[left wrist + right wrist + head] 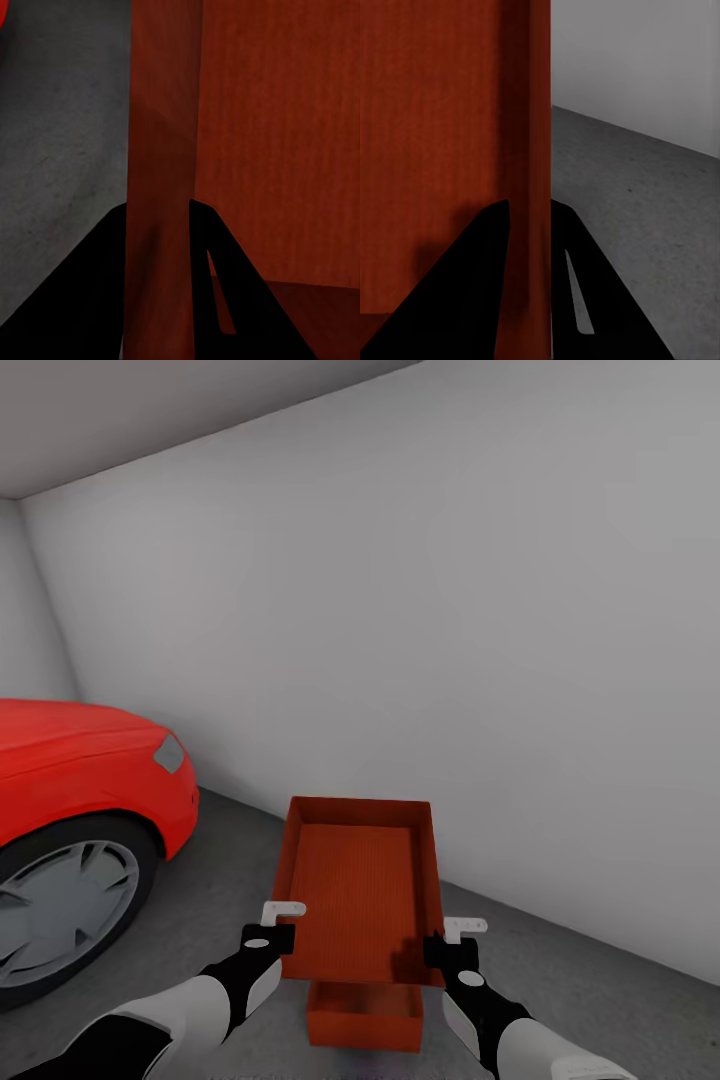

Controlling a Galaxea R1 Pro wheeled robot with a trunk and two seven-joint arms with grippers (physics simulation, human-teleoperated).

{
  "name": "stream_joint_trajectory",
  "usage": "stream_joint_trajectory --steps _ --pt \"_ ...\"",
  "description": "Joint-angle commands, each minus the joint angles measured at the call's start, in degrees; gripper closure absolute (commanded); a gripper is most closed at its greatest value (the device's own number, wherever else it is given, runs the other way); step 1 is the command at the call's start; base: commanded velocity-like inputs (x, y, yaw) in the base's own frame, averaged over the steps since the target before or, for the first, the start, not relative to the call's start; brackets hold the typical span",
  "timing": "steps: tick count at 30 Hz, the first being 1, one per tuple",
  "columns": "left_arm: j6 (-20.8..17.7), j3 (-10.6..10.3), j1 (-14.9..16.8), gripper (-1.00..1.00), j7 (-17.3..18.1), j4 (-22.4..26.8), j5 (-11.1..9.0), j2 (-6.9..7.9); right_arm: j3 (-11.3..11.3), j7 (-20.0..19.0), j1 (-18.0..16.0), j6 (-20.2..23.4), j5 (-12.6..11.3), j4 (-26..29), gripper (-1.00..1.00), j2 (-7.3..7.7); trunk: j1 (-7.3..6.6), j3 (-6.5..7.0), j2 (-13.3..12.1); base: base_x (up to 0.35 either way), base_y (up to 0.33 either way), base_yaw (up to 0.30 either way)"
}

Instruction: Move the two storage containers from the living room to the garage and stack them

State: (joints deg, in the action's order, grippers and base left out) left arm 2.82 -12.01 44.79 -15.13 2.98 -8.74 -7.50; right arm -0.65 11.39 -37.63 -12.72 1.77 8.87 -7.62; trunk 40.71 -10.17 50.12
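You are in the garage, facing a white wall (450, 610), with the red car (80, 780) off to your left and its front wheel (60, 905) near the left arm. Both arms hold one red-orange storage container (362, 880) up in the air, open side upward, its long axis running away from you. Your left gripper (272, 938) is clamped on the container's left wall at the near corner, and the left wrist view shows a black finger (90, 292) on each side of that wall. Your right gripper (452, 950) is clamped on the right wall at the near corner, again with the wall between its two dark fingers (472, 285). The second storage container (365, 1015) sits on the grey concrete floor (580, 980) below the near end of the held one, partly hidden by it. The held container does not touch the lower one.
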Motion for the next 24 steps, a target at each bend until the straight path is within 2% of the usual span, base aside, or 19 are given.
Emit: stream_joint_trajectory --steps 1,14,24 --pt "0.3 1.5 0.0 1.0 -1.3 -0.2 -0.8 1.17 2.1 -0.5 -0.1 -0.2 1.0 1.2 1.0 -0.03 0.01 -0.18 0.1 0.0 0.0 0.0" --pt "0.3 1.5 0.0 1.0 -1.3 -0.2 -0.7 1.17 2.1 -0.5 -0.1 -0.3 1.0 1.2 1.0 -0.03 0.01 -1.16 0.1 0.01 0.0 0.0" --pt "0.3 1.6 0.0 1.0 -1.3 -0.2 -0.7 1.17 2.1 -0.5 -0.1 -0.3 1.0 1.2 1.0 -0.03 0.01 -1.19 0.1 0.238 0.0 0.0"
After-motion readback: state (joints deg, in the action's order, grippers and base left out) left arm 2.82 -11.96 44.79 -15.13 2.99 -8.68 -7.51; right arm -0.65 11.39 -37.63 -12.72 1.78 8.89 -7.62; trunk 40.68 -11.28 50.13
